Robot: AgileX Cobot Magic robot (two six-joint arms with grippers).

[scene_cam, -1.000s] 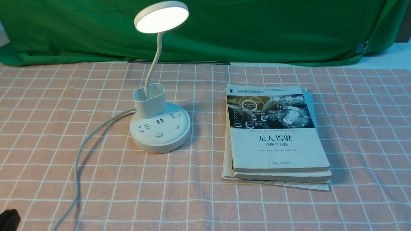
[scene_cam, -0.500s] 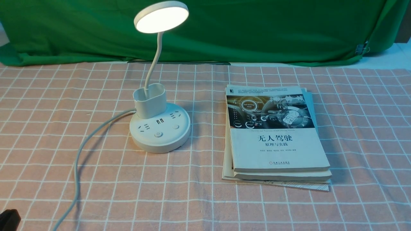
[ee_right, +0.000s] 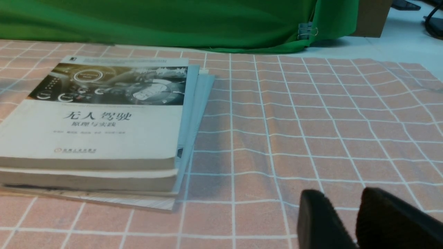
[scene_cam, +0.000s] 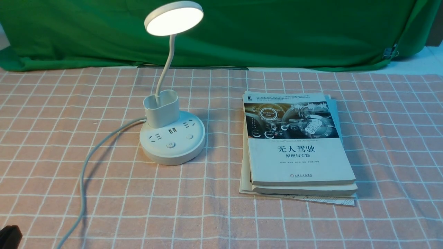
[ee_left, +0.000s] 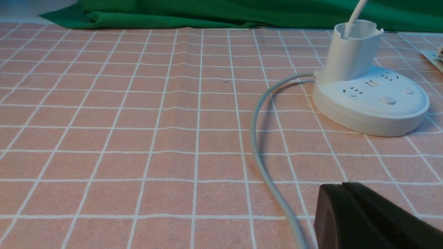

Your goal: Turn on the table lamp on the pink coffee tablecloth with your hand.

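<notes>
Left claw (ee_left: 346,200) sits low near the front edge of the pink coffee tablecloth (scene_cam: 221,221), its black fingers pressed together with no gap and nothing between them; in the front view only a dark corner of it shows at the bottom left (scene_cam: 9,236). Right claw (ee_right: 346,221) rests low on the other side with a narrow gap between its two fingers, also holding nothing.

On the cloth-covered surface, the table lamp (scene_cam: 172,136) stands left of centre, well apart from both claws. Its round head (scene_cam: 174,17) glows bright, so the lamp looks already lit, and the task seems to be at its end, with both arms parked away from it. The round button (scene_cam: 170,145) on the base faces the robot, and the white cord (scene_cam: 83,180) curves off the base toward the left claw, passing just beside it in the left wrist view.

A stack of books (scene_cam: 297,148) lies to the right of the lamp, near but not touching it.

If any move is left, it calls only for keeping the left claw clear of the cord so the base is not tugged.
</notes>
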